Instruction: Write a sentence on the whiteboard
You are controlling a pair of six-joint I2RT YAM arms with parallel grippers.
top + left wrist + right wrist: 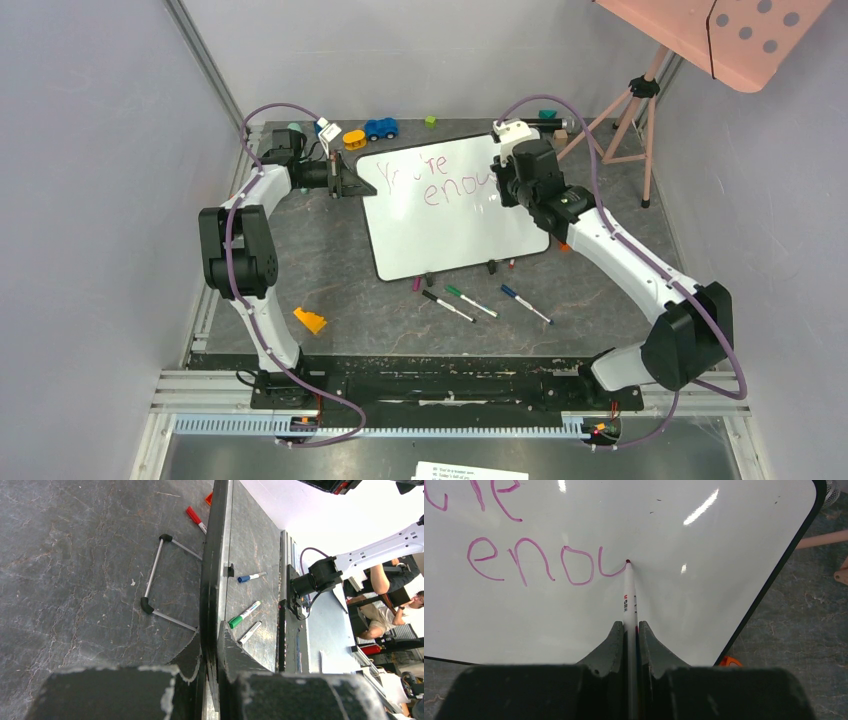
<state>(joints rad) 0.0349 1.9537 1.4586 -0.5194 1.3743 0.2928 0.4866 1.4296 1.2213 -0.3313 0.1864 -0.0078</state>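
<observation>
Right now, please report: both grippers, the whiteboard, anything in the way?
Left gripper shut on whiteboard edge. Right gripper shut on marker, tip on board. Sentence reads "You're enou", unfinished. Loose markers lie near board's front edge, not blocking.

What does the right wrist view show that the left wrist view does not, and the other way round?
Only the right wrist view: the pink letters "enou" on the whiteboard, and the marker clamped in the shut right hand, its tip touching the board at the end of the last letter.
Only the left wrist view: the left hand shut on the board's black frame, seen edge-on; the wire stand with two black feet; a blue marker, a green marker and a red marker lying loose.
Both: the whiteboard and the dark table.
</observation>
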